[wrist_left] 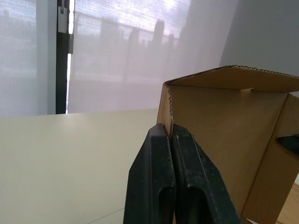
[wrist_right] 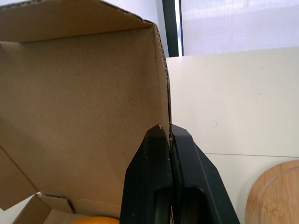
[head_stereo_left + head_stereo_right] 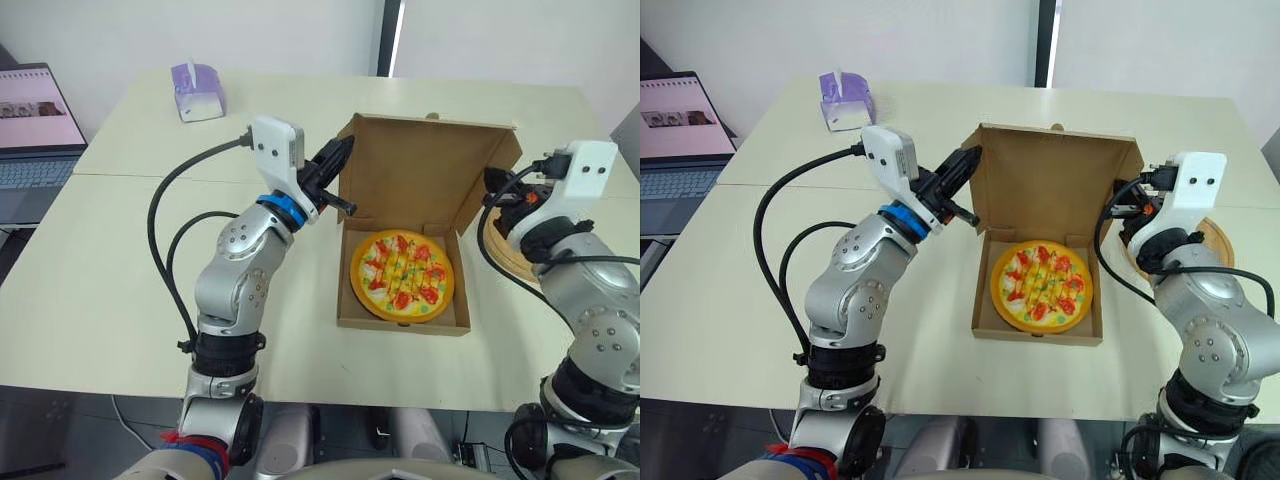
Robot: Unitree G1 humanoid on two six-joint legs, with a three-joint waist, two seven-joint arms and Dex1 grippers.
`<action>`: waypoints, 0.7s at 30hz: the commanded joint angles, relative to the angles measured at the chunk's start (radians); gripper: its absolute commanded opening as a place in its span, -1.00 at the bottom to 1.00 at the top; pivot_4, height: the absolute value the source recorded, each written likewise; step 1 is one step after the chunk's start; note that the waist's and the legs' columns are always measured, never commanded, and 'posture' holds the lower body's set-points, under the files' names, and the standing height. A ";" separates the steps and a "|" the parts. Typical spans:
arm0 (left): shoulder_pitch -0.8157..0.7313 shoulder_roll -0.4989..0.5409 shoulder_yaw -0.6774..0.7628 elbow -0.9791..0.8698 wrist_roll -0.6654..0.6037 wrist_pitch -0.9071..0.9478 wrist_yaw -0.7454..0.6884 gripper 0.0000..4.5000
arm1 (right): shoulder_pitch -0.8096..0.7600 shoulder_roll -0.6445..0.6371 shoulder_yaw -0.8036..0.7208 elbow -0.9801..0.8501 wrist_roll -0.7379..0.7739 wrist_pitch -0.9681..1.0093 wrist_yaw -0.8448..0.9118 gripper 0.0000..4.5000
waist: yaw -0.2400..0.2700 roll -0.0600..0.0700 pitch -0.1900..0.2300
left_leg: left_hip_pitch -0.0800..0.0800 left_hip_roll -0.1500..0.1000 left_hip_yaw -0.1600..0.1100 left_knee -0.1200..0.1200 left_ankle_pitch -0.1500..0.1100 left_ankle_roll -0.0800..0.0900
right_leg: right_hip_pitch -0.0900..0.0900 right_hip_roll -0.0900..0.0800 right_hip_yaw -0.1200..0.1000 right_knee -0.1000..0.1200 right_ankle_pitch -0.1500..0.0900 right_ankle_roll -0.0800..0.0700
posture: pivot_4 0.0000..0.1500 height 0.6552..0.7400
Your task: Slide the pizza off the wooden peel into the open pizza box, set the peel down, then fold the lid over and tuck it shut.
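Note:
The pizza [image 3: 402, 275] lies flat inside the open cardboard box [image 3: 348, 300] at the middle of the table. The box lid [image 3: 420, 170] stands nearly upright behind it, tilted slightly forward. My left gripper [image 3: 344, 148] is shut on the lid's left side flap [image 1: 164, 107], pinching the cardboard edge between its fingers [image 1: 156, 154]. My right gripper [image 3: 492, 181] is shut on the lid's right side flap [image 2: 164, 79]. The round wooden peel [image 3: 1217, 240] lies on the table right of the box, mostly hidden behind my right arm.
A purple tissue box [image 3: 197, 92] stands at the far left of the table. An open laptop [image 3: 35, 125] sits on a separate surface further left. A seam [image 3: 130, 176] runs between two joined tables.

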 commanded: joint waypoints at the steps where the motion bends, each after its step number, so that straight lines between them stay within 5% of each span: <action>1: -0.004 -0.009 -0.066 -0.059 -0.015 -0.006 -0.028 -1.00 | 0.005 0.021 0.027 -0.064 0.072 0.017 0.016 -0.99 | 0.000 0.000 0.000 | 0.000 0.000 0.000 0.000 0.000 0.000 | 0.000 0.000 0.000 0.000 0.000 0.000 | 1.00 0.65; 21: 0.193 0.015 -0.178 -0.220 0.048 -0.108 -0.025 -1.00 | 0.170 -0.044 0.129 -0.094 -0.012 -0.179 0.071 -0.99 | -0.002 0.000 -0.001 | 0.002 0.000 -0.001 -0.001 0.000 0.000 | 0.003 0.001 0.000 -0.001 0.000 0.000 | 1.00 0.65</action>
